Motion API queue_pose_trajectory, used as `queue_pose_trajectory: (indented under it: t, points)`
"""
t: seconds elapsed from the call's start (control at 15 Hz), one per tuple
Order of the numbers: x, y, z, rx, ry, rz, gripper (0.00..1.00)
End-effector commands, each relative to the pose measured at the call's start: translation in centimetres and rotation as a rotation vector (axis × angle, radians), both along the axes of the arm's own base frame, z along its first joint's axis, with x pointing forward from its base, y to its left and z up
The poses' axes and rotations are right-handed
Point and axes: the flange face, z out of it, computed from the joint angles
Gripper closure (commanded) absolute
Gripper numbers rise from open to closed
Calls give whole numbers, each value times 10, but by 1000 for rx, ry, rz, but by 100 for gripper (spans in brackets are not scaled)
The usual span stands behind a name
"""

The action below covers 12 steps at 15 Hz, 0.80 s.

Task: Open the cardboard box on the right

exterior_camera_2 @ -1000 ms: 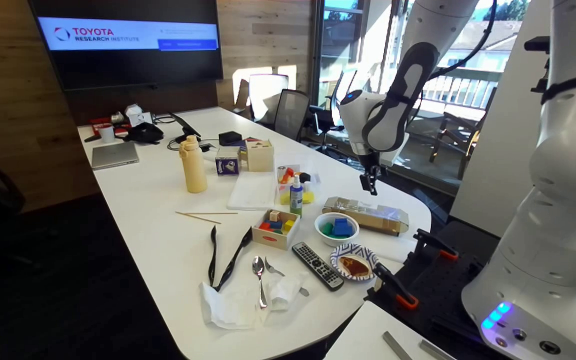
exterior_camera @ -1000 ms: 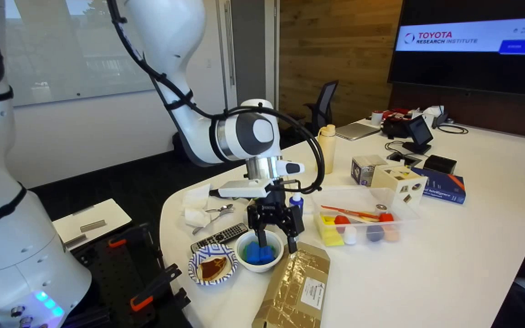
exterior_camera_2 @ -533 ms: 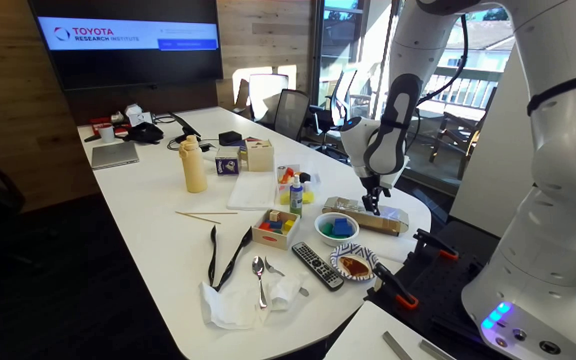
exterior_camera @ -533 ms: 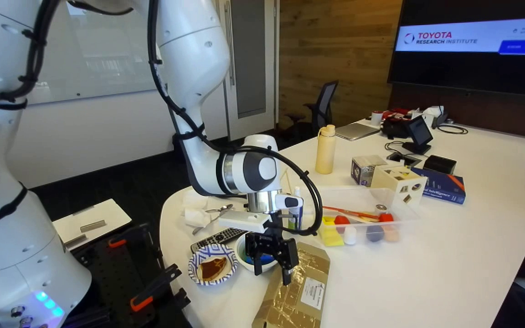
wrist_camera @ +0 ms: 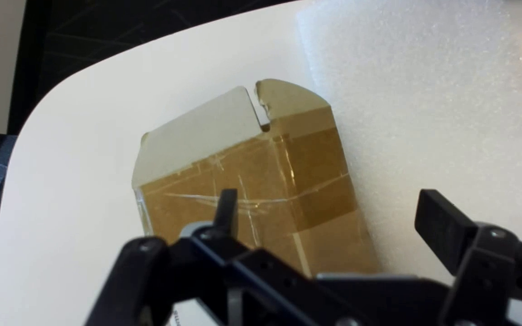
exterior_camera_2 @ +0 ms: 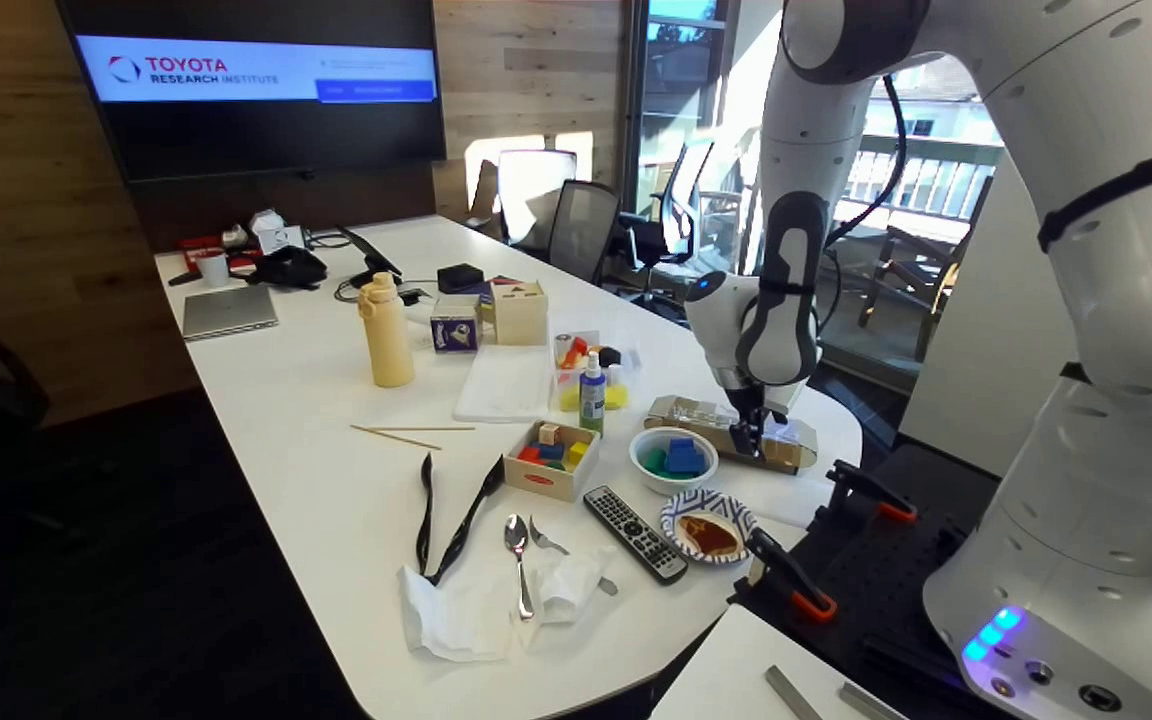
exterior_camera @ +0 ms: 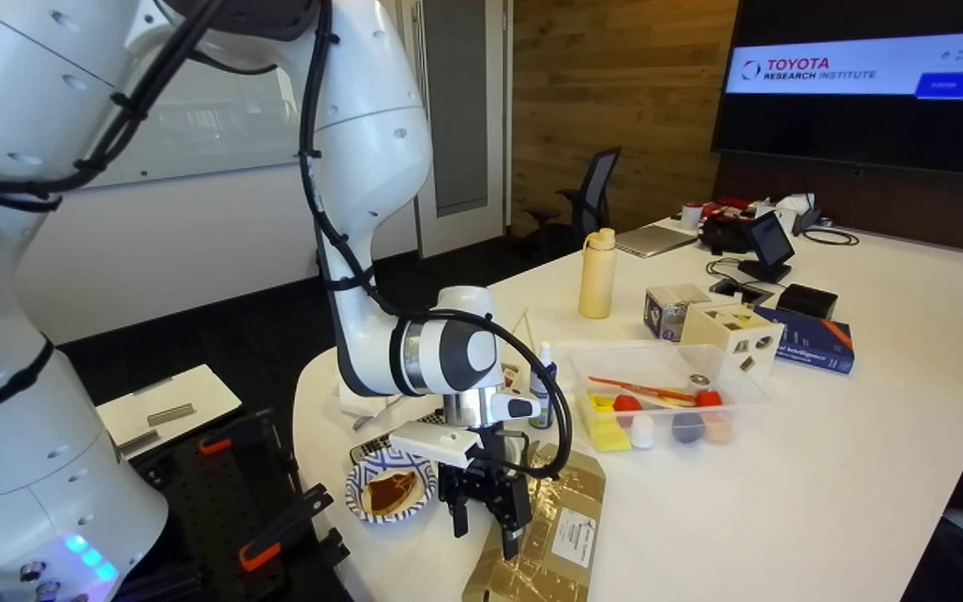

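Currently my pincer [wrist_camera: 329, 208] stands with its jaws spread wide, nothing held. On my wrist view, one finger shows over the cardboard box [exterior_camera: 555, 517], the other over a white sheet [wrist_camera: 424, 113] alongside; whether either touches, I cannot tell.

Cardboard box: tan-brown, long; lying on the table [exterior_camera: 741, 518] near its rounded corner; shiny clear tape [wrist_camera: 261, 199] across the top, white label [exterior_camera: 573, 538], paler flap [wrist_camera: 197, 131] at the end facing the table's edge.

White bowl [exterior_camera_2: 671, 485]: close beside the box; contents, blue and green pieces [exterior_camera_2: 684, 456].

Patterned plate [exterior_camera_2: 674, 522]: beside the bowl, near the table's edge; contents, one brown item [exterior_camera_2: 709, 535].

Remote control [exterior_camera_2: 636, 533]: just beside the plate, lying flat.

Wooden tray [exterior_camera_2: 541, 484]: further in from the table's edge; contents, coloured blocks [exterior_camera_2: 550, 450].

Spray bottle [exterior_camera_2: 592, 395]: upright, near the tray.
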Motion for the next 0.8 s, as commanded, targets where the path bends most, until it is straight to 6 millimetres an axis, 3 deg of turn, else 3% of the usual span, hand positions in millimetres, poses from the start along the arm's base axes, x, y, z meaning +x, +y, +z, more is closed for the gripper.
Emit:
queue_pose_trajectory:
  t: [0.0, 0.4, 0.73]
  points:
    - [3, 13, -11, -43, -41, 19, 0]
    - [8, 29, -25, -113, -89, 18, 0]
    - [15, 28, -32, -169, -130, -16, 0]
